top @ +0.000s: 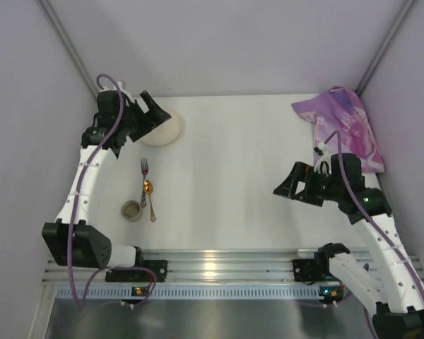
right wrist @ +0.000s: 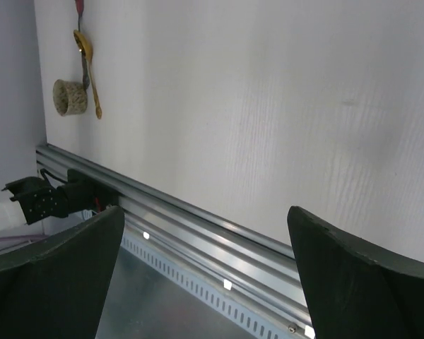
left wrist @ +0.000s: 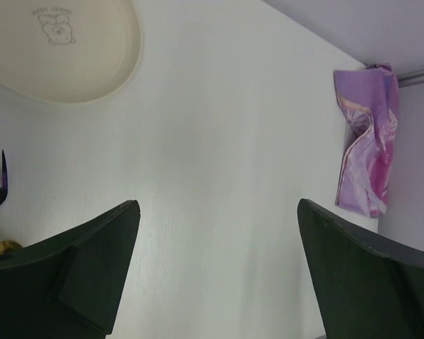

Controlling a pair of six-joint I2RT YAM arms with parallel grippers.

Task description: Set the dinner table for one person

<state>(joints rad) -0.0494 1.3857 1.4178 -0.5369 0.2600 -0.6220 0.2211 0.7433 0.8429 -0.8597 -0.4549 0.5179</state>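
The dinner table [top: 233, 176] is a big white tabletop. A cream plate [top: 166, 133] lies at its far left and also shows in the left wrist view [left wrist: 63, 49]. A fork [top: 144, 169], a gold spoon [top: 148, 188] and a small round cup [top: 131, 210] lie in front of the plate. A crumpled purple placemat [top: 346, 127] lies at the far right. My left gripper [top: 155, 116] is open and empty, hovering high up near the plate. My right gripper [top: 283, 183] is open and empty above the right half of the table.
A metal rail [top: 219, 261] runs along the near edge, also seen in the right wrist view [right wrist: 198, 219]. Grey walls close in the left, right and back. A thin utensil [top: 152, 209] lies next to the cup.
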